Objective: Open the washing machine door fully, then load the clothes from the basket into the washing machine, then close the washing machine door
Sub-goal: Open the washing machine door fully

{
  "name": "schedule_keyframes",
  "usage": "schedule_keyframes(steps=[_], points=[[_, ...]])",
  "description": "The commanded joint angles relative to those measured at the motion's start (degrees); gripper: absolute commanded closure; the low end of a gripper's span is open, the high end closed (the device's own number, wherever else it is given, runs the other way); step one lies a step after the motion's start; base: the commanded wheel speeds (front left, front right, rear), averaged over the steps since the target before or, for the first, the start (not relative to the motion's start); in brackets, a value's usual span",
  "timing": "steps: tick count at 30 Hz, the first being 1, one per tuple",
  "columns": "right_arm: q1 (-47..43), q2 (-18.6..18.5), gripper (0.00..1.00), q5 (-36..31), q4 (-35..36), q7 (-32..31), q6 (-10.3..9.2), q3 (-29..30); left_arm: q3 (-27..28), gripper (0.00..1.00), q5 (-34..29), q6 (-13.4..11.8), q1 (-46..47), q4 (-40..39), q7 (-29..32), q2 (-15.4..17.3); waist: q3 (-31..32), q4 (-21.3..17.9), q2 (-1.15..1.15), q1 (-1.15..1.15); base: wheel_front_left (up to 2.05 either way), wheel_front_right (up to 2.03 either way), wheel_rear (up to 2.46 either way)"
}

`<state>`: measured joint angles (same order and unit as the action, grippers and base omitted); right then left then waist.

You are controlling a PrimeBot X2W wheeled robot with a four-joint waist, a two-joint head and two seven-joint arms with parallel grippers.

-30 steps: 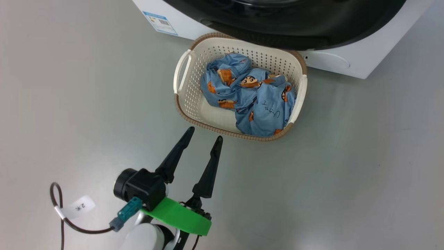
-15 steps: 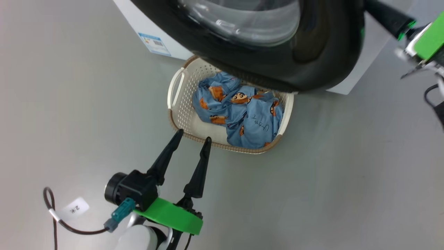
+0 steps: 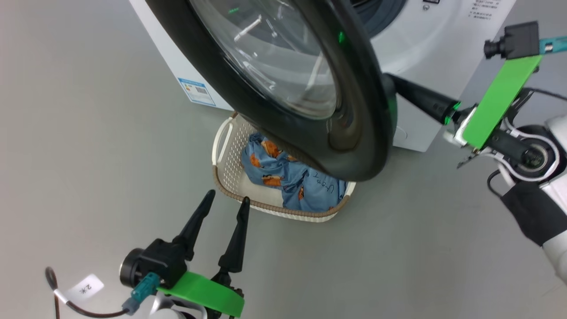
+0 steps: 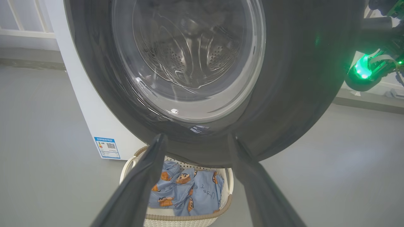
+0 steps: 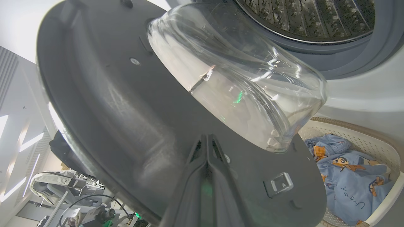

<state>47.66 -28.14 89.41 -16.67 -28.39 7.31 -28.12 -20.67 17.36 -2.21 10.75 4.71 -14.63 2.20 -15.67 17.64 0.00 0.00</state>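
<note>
White washing machine has its drum mouth exposed. The black-rimmed washing machine door has swung out from the front over the last second (the head camera also shifted) and hangs part-open above the basket. The basket sits on the floor at the machine's foot, with the clothes inside. The right gripper is clenched, holding nothing, tips at the door's inner face and apparently pushing. The left gripper is spread and empty, near the basket rim. Door needs more swing before loading.
</note>
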Motion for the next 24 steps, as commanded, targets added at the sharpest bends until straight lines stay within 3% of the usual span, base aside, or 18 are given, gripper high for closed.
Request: schedule_keyframes(steps=[1,9,24], points=[[-1.87,1.02,1.00,0.36,2.41,-0.07,0.18,-0.88,2.42,0.00,-0.86,0.38,-0.43,-0.97,-0.37,0.67,1.46,0.26,0.00,0.00,0.00,0.00,0.00],[-5.61,2.14,1.00,0.34,3.86,-0.13,0.18,-2.94,4.03,0.00,-1.46,1.24,-2.31,-0.74,-0.37,0.67,4.07,1.62,0.00,0.00,0.00,0.00,0.00],[-9.54,7.53,1.00,0.16,4.69,0.33,0.18,-7.82,5.51,0.00,-2.04,2.16,-4.63,-0.46,-0.37,0.67,7.12,4.51,0.00,0.00,0.00,0.00,0.00]])
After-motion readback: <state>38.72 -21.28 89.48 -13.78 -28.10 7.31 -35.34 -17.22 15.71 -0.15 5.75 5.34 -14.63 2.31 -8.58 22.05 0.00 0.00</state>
